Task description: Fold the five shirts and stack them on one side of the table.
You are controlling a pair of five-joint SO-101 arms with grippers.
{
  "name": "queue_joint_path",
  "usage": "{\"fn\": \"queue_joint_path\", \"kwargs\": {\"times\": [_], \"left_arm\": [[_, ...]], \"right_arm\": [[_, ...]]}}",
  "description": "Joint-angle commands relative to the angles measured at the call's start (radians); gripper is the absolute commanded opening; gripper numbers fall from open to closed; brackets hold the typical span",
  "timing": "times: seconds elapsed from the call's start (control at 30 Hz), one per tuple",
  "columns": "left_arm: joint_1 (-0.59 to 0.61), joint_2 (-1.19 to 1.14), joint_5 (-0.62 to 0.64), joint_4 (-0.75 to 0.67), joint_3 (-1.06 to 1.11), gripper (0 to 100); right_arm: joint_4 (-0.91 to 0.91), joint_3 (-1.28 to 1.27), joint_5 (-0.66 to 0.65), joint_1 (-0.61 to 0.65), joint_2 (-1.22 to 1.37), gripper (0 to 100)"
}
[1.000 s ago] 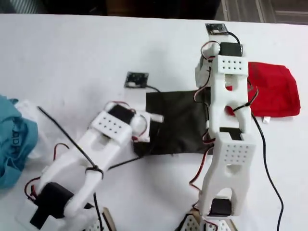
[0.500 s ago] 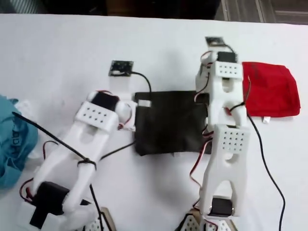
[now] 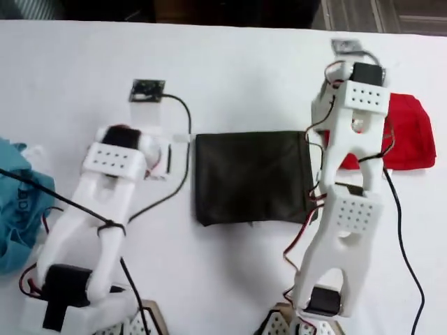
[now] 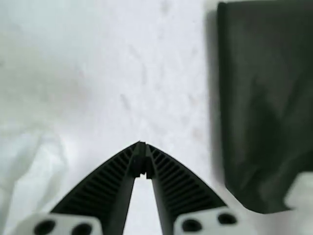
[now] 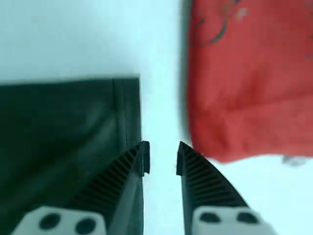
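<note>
A black shirt [image 3: 251, 176] lies folded flat in the middle of the table. To its right is a folded red shirt [image 3: 412, 136], partly under the right arm. My left gripper [image 4: 142, 159] is shut and empty over bare table, just left of the black shirt [image 4: 266, 98]. My right gripper [image 5: 161, 156] is slightly open with nothing in it. It hovers over the strip of table between the black shirt [image 5: 63, 132] and the red shirt [image 5: 249, 83]. A crumpled teal shirt [image 3: 17, 209] sits at the left edge.
A white cloth [image 4: 29, 161] lies near the teal shirt, hard to tell from the white table [image 3: 230, 70]. Cables trail from both arms across the front of the table. The far edge of the table is bare.
The left arm has drawn back leftward off the black shirt's edge. The right arm has shifted right, toward the red shirt. The black shirt now lies fully uncovered.
</note>
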State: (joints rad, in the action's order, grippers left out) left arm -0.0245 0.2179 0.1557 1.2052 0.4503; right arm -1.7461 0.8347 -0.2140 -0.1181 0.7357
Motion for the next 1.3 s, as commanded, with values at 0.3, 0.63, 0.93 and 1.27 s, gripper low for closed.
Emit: {"fn": "queue_joint_path", "kwargs": {"times": [0.3, 0.63, 0.93, 1.27], "left_arm": [[0.080, 0.051, -0.031, 0.057, -0.076, 3], [0.083, 0.051, -0.037, 0.078, -0.076, 3], [0.084, 0.051, -0.038, 0.069, -0.082, 3], [0.084, 0.051, -0.038, 0.069, -0.079, 3]], "right_arm": [[0.105, -0.663, -0.084, 0.054, -0.354, 22.2], [0.318, -0.776, 0.028, 0.142, -0.344, 22.5], [0.288, -0.769, 0.032, 0.117, -0.243, 22.4], [0.217, -0.769, 0.031, 0.044, -0.582, 22.4]]}}
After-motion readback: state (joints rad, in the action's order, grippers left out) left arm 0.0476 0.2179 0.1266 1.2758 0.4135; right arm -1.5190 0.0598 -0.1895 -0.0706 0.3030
